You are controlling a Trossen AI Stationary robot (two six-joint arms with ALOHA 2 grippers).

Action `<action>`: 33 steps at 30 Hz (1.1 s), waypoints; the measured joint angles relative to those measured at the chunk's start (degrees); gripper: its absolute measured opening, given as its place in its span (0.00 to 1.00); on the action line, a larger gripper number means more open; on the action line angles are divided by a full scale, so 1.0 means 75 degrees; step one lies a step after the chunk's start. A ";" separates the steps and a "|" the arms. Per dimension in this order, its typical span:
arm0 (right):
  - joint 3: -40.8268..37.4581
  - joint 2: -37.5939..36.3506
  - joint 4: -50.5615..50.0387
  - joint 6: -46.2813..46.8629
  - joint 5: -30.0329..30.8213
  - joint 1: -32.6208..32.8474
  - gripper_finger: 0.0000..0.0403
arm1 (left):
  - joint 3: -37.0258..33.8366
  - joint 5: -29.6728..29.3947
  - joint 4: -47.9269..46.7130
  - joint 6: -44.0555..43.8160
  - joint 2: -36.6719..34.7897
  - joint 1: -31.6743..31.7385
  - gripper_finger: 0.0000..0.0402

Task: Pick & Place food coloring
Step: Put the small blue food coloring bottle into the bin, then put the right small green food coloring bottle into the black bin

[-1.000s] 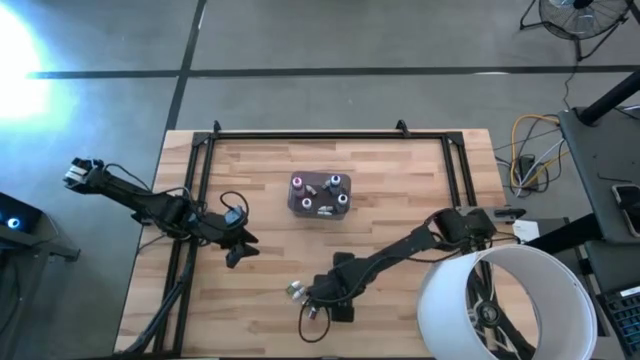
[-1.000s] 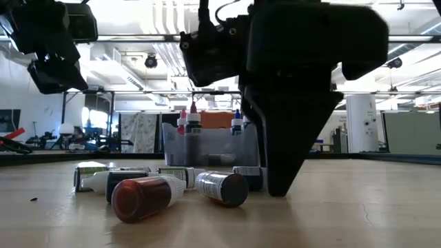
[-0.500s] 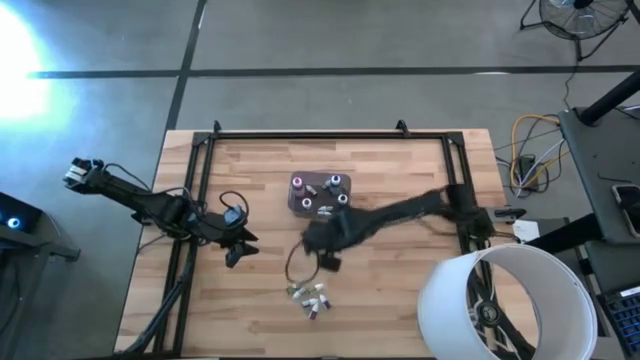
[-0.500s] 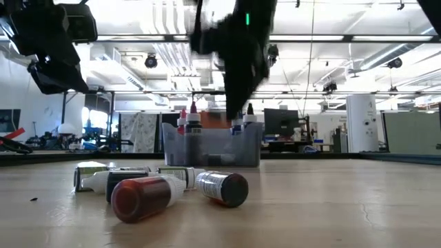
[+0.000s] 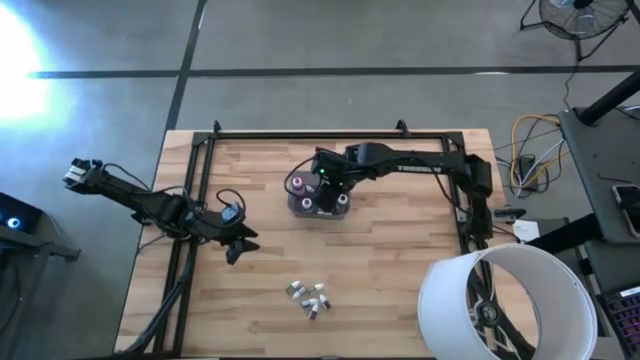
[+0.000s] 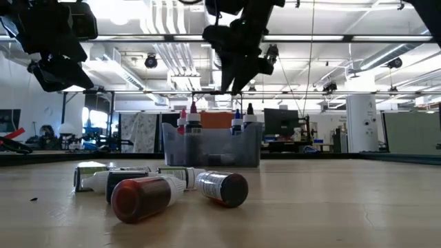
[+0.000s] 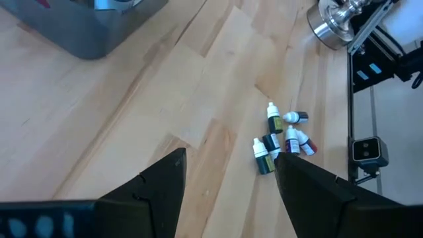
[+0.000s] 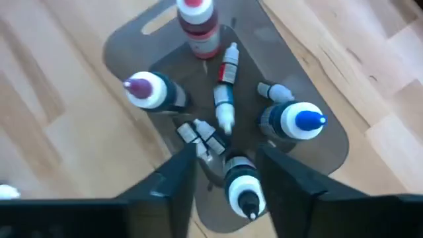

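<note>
Your right gripper [image 5: 325, 180] hangs directly over the grey translucent tub [image 5: 296, 205] near the middle of the wooden table [image 5: 400, 290]. In the right wrist view its two dark fingers [image 8: 175, 175] stand apart with nothing between them, and the tub [image 8: 330, 142] lies just below.

Inside that tub you have four larger dropper bottles standing upright: a red one with a white cap [image 8: 196, 23], one with a purple tip [image 8: 149, 91], one with a blue tip [image 8: 294, 121] and a dark-tipped one [image 8: 243, 185] nearest the fingers. A few tiny bottles [image 8: 225, 92] lie flat on the tub floor between them.

The rest of your food coloring sits well apart from the tub, as a small cluster of bottles [image 5: 310, 296] lying on their sides toward the table's near edge. From table height, the closest of them are a red bottle [image 6: 141, 198] and a dark bottle with a reddish end [image 6: 222, 187].

Your left gripper [image 5: 237, 248] waits above the left part of the table, near the black frame rail [image 5: 190, 200]. Its fingers [image 7: 155, 182] are spread and empty, with the loose cluster [image 7: 281, 137] visible beyond them.
</note>
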 joint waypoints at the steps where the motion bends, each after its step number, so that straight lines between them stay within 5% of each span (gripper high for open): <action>1: 0.0010 -0.0033 -0.0010 -0.0032 -0.0039 0.0000 0.39 | 0.0000 0.0000 0.0002 -0.0058 0.0000 0.0000 0.51; 6: 0.0014 -0.0191 -0.0535 -0.0255 0.0093 0.0522 0.55 | -0.0005 -0.0003 -0.0004 -0.0081 0.0030 -0.0003 0.51; 11: -0.0090 -0.0141 -0.0709 -0.0355 0.0154 0.1938 0.61 | -0.0018 0.0010 0.0098 0.0078 0.0324 -0.0003 0.51; 21: -0.0098 0.0965 0.0339 0.0126 -0.0248 0.3636 0.58 | 0.0097 0.0484 0.1401 0.1066 0.2480 -0.0003 0.51; 33: -0.0108 0.1944 0.1452 -0.1476 -0.0482 0.3704 0.55 | 0.0466 0.0766 0.1447 0.0537 0.3526 -0.0029 0.51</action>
